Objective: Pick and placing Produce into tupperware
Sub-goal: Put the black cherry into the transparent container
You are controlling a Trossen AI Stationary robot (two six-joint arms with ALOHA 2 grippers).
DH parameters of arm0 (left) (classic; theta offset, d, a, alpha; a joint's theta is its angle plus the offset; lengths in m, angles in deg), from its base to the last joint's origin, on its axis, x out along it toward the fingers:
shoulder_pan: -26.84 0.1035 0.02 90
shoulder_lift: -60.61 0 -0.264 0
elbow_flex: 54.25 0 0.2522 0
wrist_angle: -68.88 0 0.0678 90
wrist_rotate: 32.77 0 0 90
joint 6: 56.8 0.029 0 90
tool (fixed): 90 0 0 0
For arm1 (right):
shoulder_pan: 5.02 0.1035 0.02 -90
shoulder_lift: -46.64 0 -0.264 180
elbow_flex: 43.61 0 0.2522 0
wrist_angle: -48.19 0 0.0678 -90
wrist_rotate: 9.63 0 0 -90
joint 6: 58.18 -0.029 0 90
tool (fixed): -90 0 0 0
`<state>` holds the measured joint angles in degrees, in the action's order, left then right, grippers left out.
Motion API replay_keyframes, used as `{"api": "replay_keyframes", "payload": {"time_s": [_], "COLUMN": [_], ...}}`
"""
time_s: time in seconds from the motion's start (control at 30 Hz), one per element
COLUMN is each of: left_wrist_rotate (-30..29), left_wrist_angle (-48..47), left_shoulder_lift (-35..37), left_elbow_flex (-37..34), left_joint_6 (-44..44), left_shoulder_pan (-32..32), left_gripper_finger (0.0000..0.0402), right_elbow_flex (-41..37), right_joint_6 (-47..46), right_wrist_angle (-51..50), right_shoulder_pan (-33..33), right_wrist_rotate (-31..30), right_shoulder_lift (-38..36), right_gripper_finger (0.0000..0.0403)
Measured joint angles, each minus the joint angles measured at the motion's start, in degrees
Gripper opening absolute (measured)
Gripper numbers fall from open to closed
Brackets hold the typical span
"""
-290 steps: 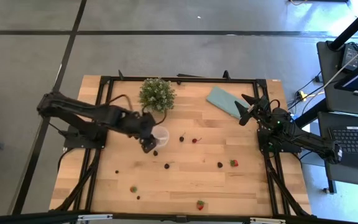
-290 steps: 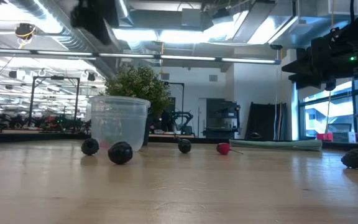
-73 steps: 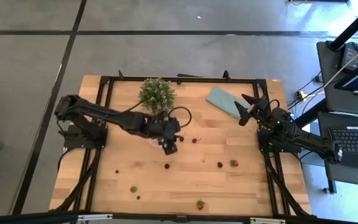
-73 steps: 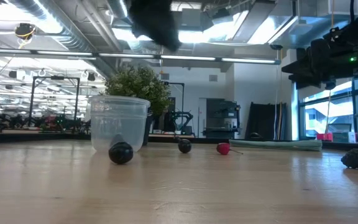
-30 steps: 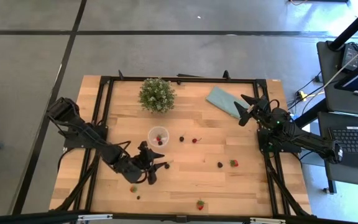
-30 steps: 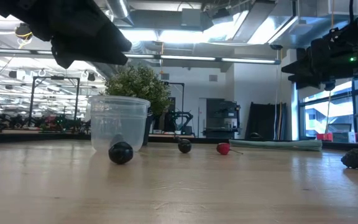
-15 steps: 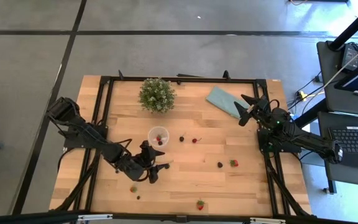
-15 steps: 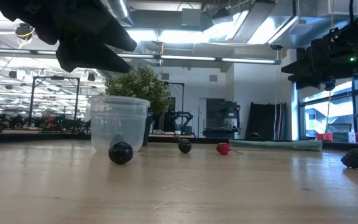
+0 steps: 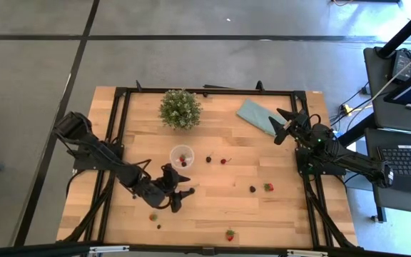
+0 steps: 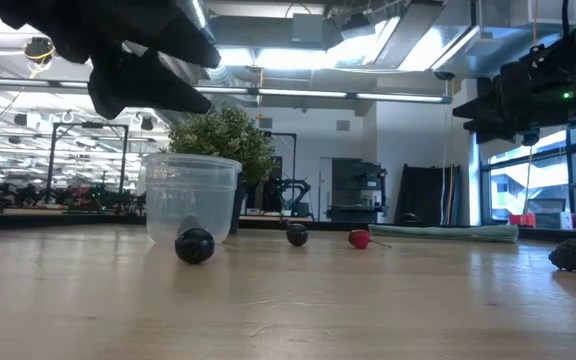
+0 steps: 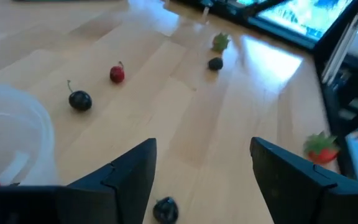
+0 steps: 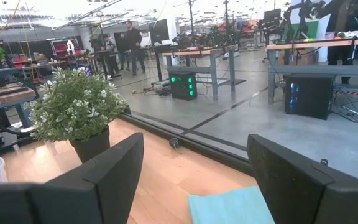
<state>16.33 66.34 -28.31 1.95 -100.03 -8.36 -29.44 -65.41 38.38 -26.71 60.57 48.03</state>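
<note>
— So where was the left hand [image 9: 179, 194] at that point?
— Below the centre of the overhead picture, over the wooden counter [image 9: 291, 214], just beside a dark round berry [image 9: 192, 190]. Its two dark fingers [image 11: 129, 171] stood apart with nothing between them, and that berry [image 11: 165, 209] showed just ahead of them in the wrist picture.
— And the small round clear plastic cup [image 9: 182, 157]?
— Near the middle of the overhead picture, above the left hand, with a red strawberry [image 9: 183, 158] and something dark inside. More berries lay to its right: a dark one [image 9: 208, 158], a red one [image 9: 223, 161], another dark one [image 9: 252, 189] and a red strawberry with a green top [image 9: 268, 187].
— What about the right hand [image 9: 282, 124]?
— At the upper right, spread open over the flat teal cloth [image 9: 255, 116]. A bushy green potted plant [image 9: 180, 108] stood at the upper middle.
</note>
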Motion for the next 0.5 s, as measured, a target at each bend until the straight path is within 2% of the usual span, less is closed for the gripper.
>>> {"api": "replay_keyframes", "payload": {"time_s": [0.17,0.4,0.5], "left_wrist_rotate": [-0.4,-5.9,-6.3], "left_wrist_angle": [0.6,9.7,12.0], "left_shoulder_lift": [-3.5,-11.1,-13.6], "left_elbow_flex": [0.0,0.0,0.0], "left_joint_6": [5.0,7.3,6.2], "left_shoulder_pan": [-1.0,-2.4,-2.5], "left_gripper_finger": [0.024,0.022,0.0215], "right_elbow_flex": [0.0,0.0,0.0], "right_joint_6": [0.0,0.1,0.1], "right_wrist_angle": [0.0,0.0,0.0], "right_shoulder_pan": [0.0,0.0,0.0], "right_wrist_rotate": [0.0,0.0,0.0], "right_shoulder_lift": [0.0,0.0,0.0], "right_gripper_finger": [0.0288,0.0288,0.0288]}}
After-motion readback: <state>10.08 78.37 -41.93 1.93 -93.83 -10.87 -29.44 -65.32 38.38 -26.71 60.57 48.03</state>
